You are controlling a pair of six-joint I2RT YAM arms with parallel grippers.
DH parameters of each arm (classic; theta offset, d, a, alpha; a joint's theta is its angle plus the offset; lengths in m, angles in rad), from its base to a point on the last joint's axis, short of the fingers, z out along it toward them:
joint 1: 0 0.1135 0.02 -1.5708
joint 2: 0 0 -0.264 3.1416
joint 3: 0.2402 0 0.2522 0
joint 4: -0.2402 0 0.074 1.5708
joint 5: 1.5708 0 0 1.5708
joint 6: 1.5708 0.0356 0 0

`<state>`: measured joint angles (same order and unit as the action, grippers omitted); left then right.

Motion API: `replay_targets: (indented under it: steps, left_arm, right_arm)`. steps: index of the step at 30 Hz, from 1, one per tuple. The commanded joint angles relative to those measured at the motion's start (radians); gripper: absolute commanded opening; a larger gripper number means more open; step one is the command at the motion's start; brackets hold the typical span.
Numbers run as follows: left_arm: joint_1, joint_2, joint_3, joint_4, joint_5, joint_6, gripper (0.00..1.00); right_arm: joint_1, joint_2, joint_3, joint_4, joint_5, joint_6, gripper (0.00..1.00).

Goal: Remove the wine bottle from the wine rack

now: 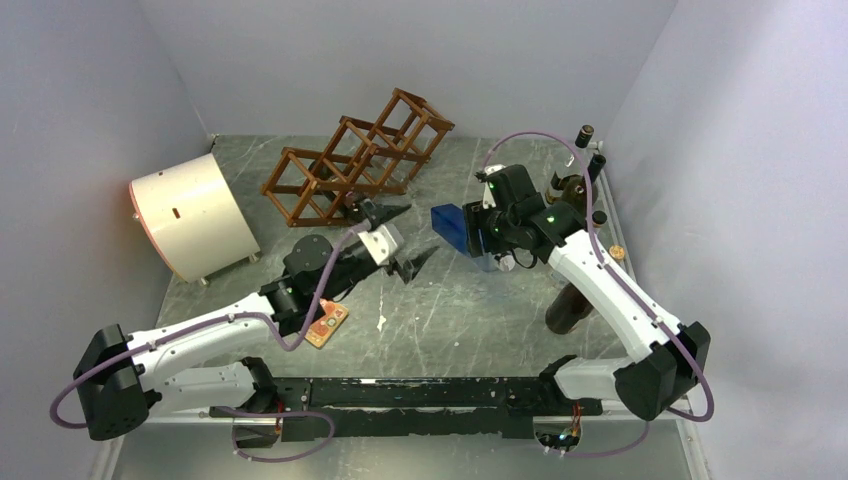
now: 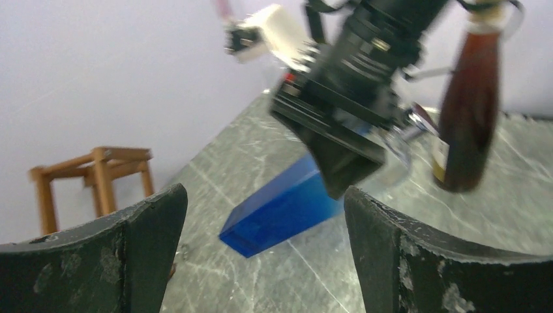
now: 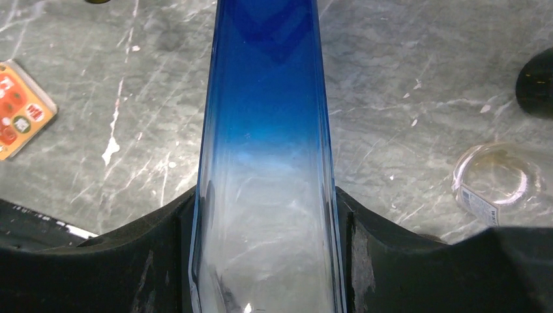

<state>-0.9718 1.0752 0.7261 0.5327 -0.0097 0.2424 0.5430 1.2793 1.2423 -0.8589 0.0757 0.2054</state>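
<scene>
The reddish-brown wooden wine rack (image 1: 355, 160) stands at the back of the table, its lower cells showing a dark bottle; one corner shows in the left wrist view (image 2: 98, 176). My right gripper (image 1: 480, 235) is shut on a square bottle that fades from blue to clear (image 1: 455, 228), holding it above the table right of the rack, blue end pointing left. In the right wrist view the bottle (image 3: 264, 130) fills the gap between my fingers (image 3: 264, 195). My left gripper (image 1: 405, 240) is open and empty, facing the bottle's blue end (image 2: 283, 212) across a short gap (image 2: 263, 192).
A cream drum (image 1: 190, 215) lies at the left. A dark brown bottle (image 1: 570, 305) stands under the right arm, and other bottles (image 1: 580, 160) stand at the back right. An orange card (image 1: 327, 325) lies near the left arm. A clear glass piece (image 3: 499, 179) lies on the table.
</scene>
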Motion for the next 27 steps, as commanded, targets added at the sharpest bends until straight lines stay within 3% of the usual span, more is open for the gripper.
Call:
replay_targets:
  steps: [1, 5, 6, 22, 27]
  left_arm:
    - [-0.045, 0.013, -0.037, -0.010, 0.249, 0.163, 0.94]
    - [-0.091, 0.070, -0.024, -0.092, 0.220, 0.273, 0.95]
    - [-0.102, 0.083, -0.027, -0.093, 0.194, 0.290, 1.00]
    - [-0.208, 0.269, -0.090, 0.130, -0.174, 0.462, 0.99]
    - [-0.218, 0.299, -0.076, 0.107, -0.188, 0.482, 1.00]
  right_arm:
    - [-0.003, -0.070, 0.083, 0.053, -0.104, 0.014, 0.00]
    - [-0.005, -0.091, 0.073, 0.042, -0.181, 0.003, 0.00]
    - [-0.005, -0.099, 0.068, 0.044, -0.201, 0.002, 0.00]
    - [-0.003, -0.163, -0.014, 0.052, -0.453, -0.025, 0.00]
    - [0.003, -0.174, -0.033, 0.047, -0.506, -0.039, 0.00]
